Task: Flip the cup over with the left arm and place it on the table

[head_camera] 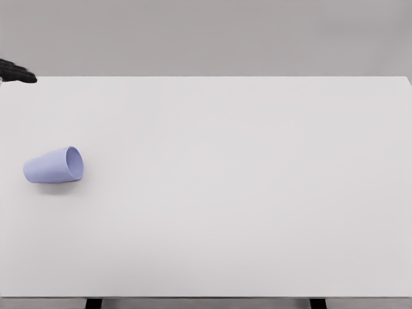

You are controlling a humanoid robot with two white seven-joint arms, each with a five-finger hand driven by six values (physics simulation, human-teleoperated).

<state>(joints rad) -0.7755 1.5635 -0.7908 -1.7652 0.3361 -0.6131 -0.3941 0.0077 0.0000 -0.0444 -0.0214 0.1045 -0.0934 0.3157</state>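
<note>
Well below the left hand, a toppled cup

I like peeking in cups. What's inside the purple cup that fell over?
The cup lies on its side on the table, its mouth facing right. The part of the inside that shows looks empty. The deeper part near the bottom is hidden from this view.
</note>
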